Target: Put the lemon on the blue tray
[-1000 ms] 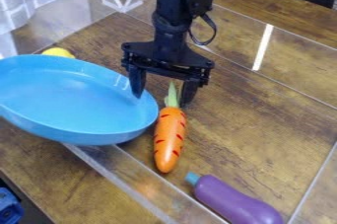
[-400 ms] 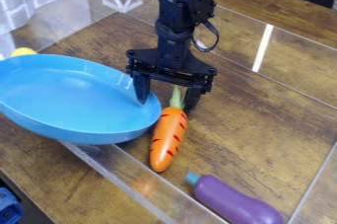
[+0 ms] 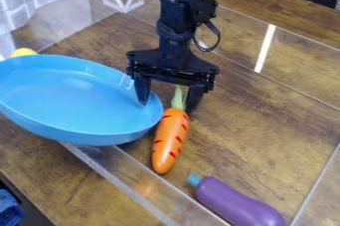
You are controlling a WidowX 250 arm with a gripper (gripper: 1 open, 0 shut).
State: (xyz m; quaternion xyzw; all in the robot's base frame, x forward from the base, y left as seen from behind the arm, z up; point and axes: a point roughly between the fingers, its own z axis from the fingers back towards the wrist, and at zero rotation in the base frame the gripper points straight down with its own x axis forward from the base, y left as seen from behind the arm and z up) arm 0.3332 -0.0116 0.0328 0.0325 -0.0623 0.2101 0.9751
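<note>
Four objects lie on a dark wood-grain worktop [image 3: 285, 120] with a glossy, reflective finish. The blue tray [image 3: 67, 99] is a large shallow oval dish of smooth bright blue plastic with a raised rim; it occupies the left side of the view. The lemon [image 3: 23, 53] shows only as a small bright yellow rounded sliver at the far left edge, just behind the tray's rim and outside the dish; whether it touches the rim cannot be determined.

The gripper [image 3: 170, 91] is black, mounted on a dark arm with a looped cable, and points straight down at the worktop just beside the tray's right rim. Its two fingers [image 3: 142, 88] stand wide apart and hold nothing. Between them lie the green leaves of a carrot [image 3: 167, 138], a tapered orange toy with a glossy skin and shallow ridges, whose body extends toward the near edge of the worktop. The finger on the left of the view stands close to the tray's rim; contact cannot be confirmed.

A purple eggplant [image 3: 241, 206], smooth and rounded with a green cap, lies at the lower right, well apart from the gripper. Clear plastic walls [image 3: 133, 185] border the worktop.
</note>
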